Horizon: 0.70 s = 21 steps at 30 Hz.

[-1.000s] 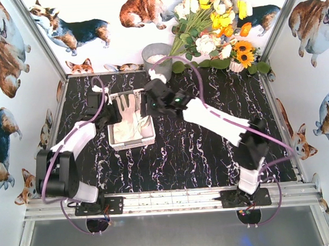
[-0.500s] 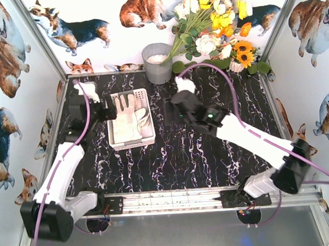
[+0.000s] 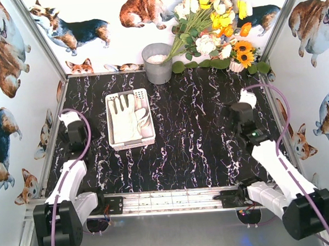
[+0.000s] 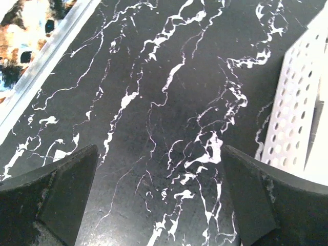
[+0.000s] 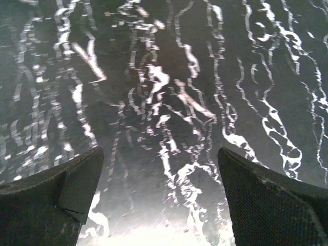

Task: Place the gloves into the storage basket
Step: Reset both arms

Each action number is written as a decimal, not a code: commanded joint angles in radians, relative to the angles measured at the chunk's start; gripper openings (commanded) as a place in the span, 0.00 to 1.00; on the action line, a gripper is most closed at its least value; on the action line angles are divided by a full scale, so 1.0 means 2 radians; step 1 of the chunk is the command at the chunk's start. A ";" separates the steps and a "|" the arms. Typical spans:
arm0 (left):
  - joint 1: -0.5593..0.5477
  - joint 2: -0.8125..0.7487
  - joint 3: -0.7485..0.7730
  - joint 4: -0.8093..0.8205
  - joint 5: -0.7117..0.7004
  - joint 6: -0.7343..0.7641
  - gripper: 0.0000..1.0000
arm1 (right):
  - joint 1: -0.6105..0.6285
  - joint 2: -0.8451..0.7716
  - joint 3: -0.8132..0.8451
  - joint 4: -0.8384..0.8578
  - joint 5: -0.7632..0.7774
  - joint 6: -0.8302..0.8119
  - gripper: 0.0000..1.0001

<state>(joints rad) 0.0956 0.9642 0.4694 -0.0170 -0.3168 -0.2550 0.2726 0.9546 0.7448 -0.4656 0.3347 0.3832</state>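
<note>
The gloves (image 3: 128,116) lie flat in the white storage basket (image 3: 132,144), fingers pointing to the far end, at the left middle of the black marble table. My left gripper (image 3: 78,134) hovers near the table's left edge, well left of the basket, open and empty. In the left wrist view the jaws of that gripper (image 4: 159,154) stand wide over bare marble, with the basket's perforated side (image 4: 297,102) at the right. Over at the right side my right gripper (image 3: 240,116) is open too. The right wrist view shows this gripper (image 5: 160,154) above bare table.
A grey metal bucket (image 3: 157,63) stands at the back, just beyond the basket. Artificial flowers (image 3: 214,26) fill the back right corner. Metal rails (image 3: 168,200) and printed walls close the table in on all sides.
Both arms have drawn back from the basket, the left toward the left edge and the right toward the right side. Both grippers have opened wide. The gloves stay in the basket.
</note>
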 commanded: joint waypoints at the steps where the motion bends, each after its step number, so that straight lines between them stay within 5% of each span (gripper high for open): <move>1: 0.003 -0.002 -0.057 0.161 -0.035 0.003 1.00 | -0.028 -0.003 -0.073 0.174 0.047 -0.053 0.95; 7: -0.006 0.057 -0.156 0.424 0.021 0.069 1.00 | -0.028 0.057 -0.204 0.473 0.066 -0.153 1.00; 10: -0.018 0.132 -0.169 0.533 0.039 0.100 1.00 | -0.029 0.134 -0.206 0.534 0.053 -0.177 1.00; 14: -0.023 0.213 -0.128 0.572 0.092 0.122 1.00 | -0.029 0.186 -0.165 0.516 0.051 -0.215 1.00; 18: -0.049 0.302 -0.112 0.629 0.088 0.152 1.00 | -0.067 0.227 -0.229 0.674 0.008 -0.200 1.00; 21: -0.054 0.302 -0.073 0.550 0.069 0.150 1.00 | -0.089 0.265 -0.226 0.717 -0.033 -0.196 1.00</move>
<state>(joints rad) 0.0109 1.5410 0.2550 1.0542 -0.1749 -0.0010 0.1452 1.4139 0.3084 0.6960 0.3580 0.0010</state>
